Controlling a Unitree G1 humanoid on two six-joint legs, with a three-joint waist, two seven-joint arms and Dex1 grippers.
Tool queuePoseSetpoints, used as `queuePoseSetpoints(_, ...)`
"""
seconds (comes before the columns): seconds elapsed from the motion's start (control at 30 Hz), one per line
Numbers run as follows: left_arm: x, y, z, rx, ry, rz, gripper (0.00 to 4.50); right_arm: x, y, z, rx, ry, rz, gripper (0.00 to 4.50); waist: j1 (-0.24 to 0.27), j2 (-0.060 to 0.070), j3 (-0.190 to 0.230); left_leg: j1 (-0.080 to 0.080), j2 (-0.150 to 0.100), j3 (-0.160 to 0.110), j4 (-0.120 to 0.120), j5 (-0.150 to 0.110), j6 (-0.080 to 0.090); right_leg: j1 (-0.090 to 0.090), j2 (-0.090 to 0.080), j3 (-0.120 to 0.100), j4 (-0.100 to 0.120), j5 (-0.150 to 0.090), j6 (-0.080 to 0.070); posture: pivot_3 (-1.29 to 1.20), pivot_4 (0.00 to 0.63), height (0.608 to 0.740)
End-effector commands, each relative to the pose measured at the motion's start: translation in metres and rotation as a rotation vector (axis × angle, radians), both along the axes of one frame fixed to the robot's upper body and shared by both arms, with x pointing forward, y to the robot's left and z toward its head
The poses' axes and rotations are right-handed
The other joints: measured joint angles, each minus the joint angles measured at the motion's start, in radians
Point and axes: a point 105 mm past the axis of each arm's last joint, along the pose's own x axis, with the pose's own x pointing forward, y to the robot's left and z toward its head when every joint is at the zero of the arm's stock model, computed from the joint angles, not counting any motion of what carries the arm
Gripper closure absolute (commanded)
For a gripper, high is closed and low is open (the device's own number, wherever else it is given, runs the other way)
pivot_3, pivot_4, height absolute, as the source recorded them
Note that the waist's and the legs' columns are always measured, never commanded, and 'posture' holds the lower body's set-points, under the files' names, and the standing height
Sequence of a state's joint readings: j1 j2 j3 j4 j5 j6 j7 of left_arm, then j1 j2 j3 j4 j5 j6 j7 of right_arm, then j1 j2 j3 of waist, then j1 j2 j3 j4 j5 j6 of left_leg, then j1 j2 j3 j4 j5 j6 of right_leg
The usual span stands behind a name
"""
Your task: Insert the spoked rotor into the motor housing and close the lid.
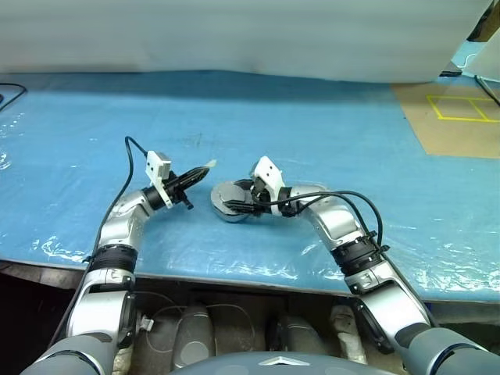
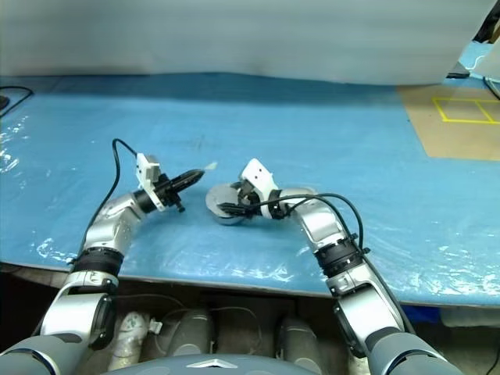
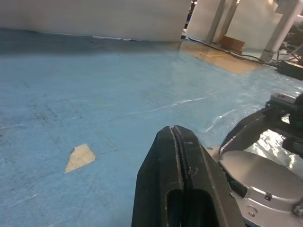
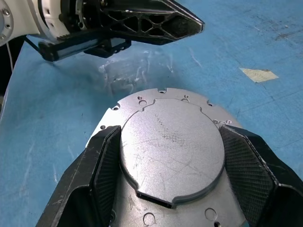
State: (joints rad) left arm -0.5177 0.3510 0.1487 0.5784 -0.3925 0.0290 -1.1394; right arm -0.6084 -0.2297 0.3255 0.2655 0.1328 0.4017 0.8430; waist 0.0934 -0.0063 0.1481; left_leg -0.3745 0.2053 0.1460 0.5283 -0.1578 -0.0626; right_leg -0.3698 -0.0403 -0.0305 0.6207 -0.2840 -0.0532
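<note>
The motor housing is sitting on the blue plastic sheet near the front middle of the work surface, and it is showing a flat silver-grey lid face (scratched, with a small notch at one edge) ringed by a lobed flange with small holes; neither windings nor a spoked rotor are showing anywhere in these views. The right gripper is straddling the housing, its two black fingers standing wide apart on opposite sides of the raised round lid face and lying close against its edge; whether they are actually pressing on it cannot be told. In the head views the same gripper is reaching in from the right and pointing leftward and slightly downward over the housing. The left gripper is hovering just to the left of the housing, clear of it, its fingers pressed fully together with nothing between them and its tip pointing toward the right. A small pale scrap is lying flat on the sheet just beyond that tip. Farther right, a brown board with yellow tape lines is lying well apart from the housing, and a white wall panel is closing off the far edge.
</note>
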Motion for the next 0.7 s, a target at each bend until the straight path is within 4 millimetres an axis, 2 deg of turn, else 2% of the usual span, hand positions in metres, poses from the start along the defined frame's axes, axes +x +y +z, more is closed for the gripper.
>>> queuePoseSetpoints(0.03,-0.014,-0.001,0.013,0.02,-0.053,-0.085,4.5,0.003,-0.013,-0.033,-0.092,0.072,-0.068,1.58,0.0,0.0,0.0,0.001,0.0,0.0,0.0,0.0,0.0,0.001,0.0,0.0,0.0,0.0,0.0,0.0,0.15,0.74)
queuePoseSetpoints(0.2,-0.037,-0.001,0.009,0.073,-0.082,-0.191,4.5,0.008,-0.017,-0.04,-0.119,0.063,-0.1,1.58,-0.001,0.0,0.0,0.009,0.001,0.003,0.0,0.0,0.0,0.005,-0.001,0.003,0.001,-0.001,-0.002,0.0,0.15,0.74)
queuePoseSetpoints(0.4,-0.055,0.0,0.005,0.133,-0.105,-0.276,4.5,0.008,-0.018,-0.041,-0.127,0.068,-0.083,1.58,0.0,0.001,0.001,0.01,0.001,0.005,0.0,0.001,0.008,0.005,-0.002,0.004,0.001,-0.001,-0.009,0.0,0.15,0.74)
queuePoseSetpoints(0.7,-0.059,0.005,0.002,0.157,-0.085,-0.293,4.5,0.005,-0.023,-0.037,-0.113,0.079,-0.023,1.58,0.0,0.001,0.001,0.007,0.001,0.006,0.0,0.002,0.007,0.003,-0.002,0.005,-0.001,-0.001,-0.009,0.0,0.15,0.74)
